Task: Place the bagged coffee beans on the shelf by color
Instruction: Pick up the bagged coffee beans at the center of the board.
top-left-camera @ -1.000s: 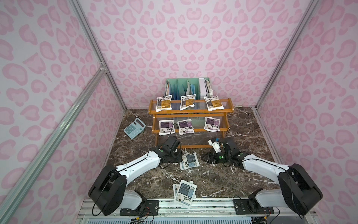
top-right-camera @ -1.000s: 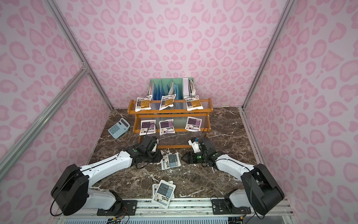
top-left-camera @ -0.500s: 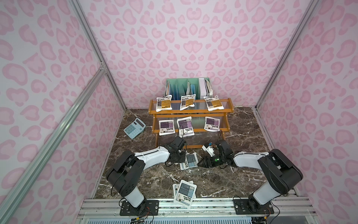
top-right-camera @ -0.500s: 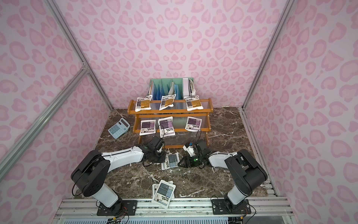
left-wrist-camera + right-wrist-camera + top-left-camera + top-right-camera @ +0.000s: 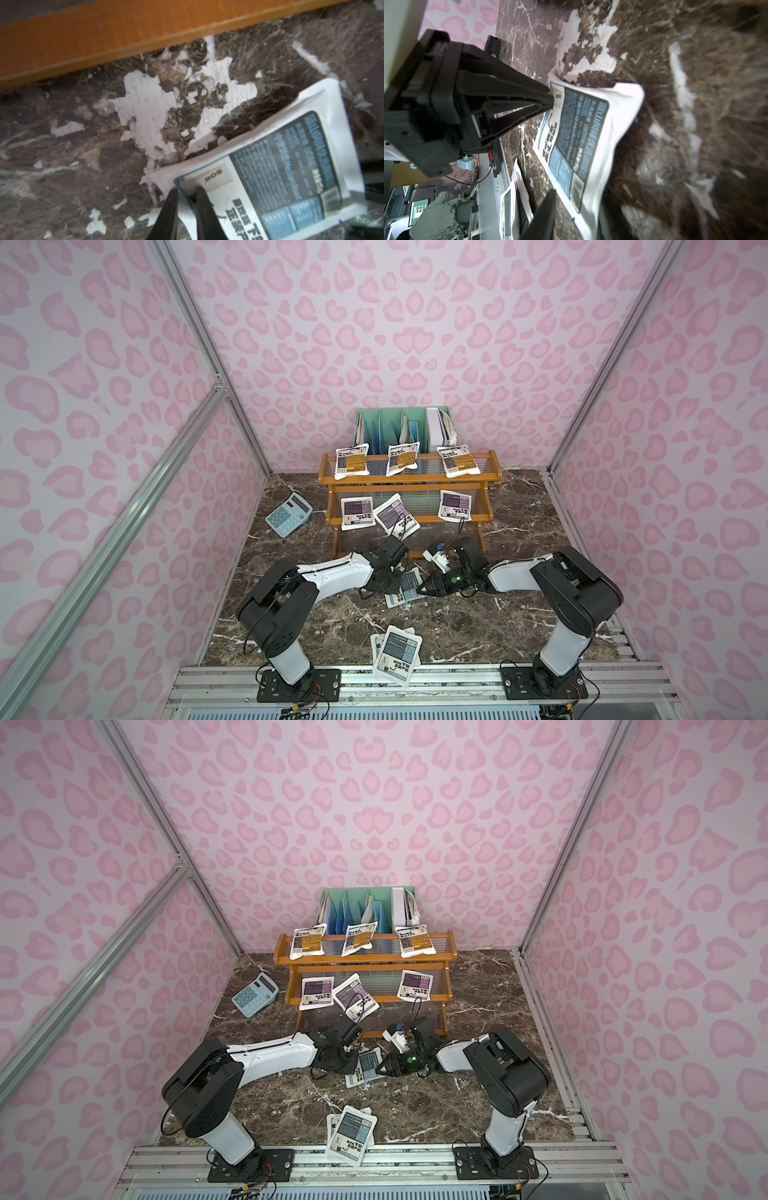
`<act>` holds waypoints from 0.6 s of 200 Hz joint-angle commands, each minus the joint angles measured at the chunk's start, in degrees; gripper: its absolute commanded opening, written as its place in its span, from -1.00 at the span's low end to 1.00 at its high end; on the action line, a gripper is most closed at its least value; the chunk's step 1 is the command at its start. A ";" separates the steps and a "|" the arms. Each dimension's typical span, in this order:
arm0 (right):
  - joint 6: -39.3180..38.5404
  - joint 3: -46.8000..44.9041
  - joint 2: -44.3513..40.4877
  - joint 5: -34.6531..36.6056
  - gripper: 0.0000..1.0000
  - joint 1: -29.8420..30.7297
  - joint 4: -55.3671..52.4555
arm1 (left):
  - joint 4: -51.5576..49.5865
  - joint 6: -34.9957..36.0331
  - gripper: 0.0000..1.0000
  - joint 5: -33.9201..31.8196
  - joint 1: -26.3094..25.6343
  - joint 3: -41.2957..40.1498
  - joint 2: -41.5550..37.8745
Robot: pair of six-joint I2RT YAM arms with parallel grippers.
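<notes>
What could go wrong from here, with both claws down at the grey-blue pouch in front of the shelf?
1. The left claw pinches only a corner of the grey-blue pouch, and the right claw is at its opposite edge: uneven pulling could make it slip or tear.
2. The tilted purple pouch overhangs the middle tier of the shelf, near the left arm; a careless lift could knock it off.

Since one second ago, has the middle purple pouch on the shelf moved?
Yes. The middle purple pouch has turned askew and slid forward, overhanging the shelf's front rail.
</notes>
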 commanded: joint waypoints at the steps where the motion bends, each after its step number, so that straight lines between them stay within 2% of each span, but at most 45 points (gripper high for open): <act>1: -0.12 0.65 -1.08 1.85 -0.85 0.13 -0.23 | -4.84 1.23 -0.60 0.04 -0.04 0.96 -0.73; 13: -0.88 0.40 -2.37 2.70 -1.00 0.13 -0.90 | -5.49 1.16 -0.60 -0.16 -0.06 1.35 -1.51; 71: -1.64 -1.08 -6.28 3.52 -1.00 0.11 -2.36 | -8.03 3.81 -0.56 -0.24 0.64 4.71 -3.77; 120: -1.77 -1.21 -8.86 4.23 -1.00 0.02 -3.64 | -8.78 6.48 -0.56 -0.27 3.40 7.41 -2.83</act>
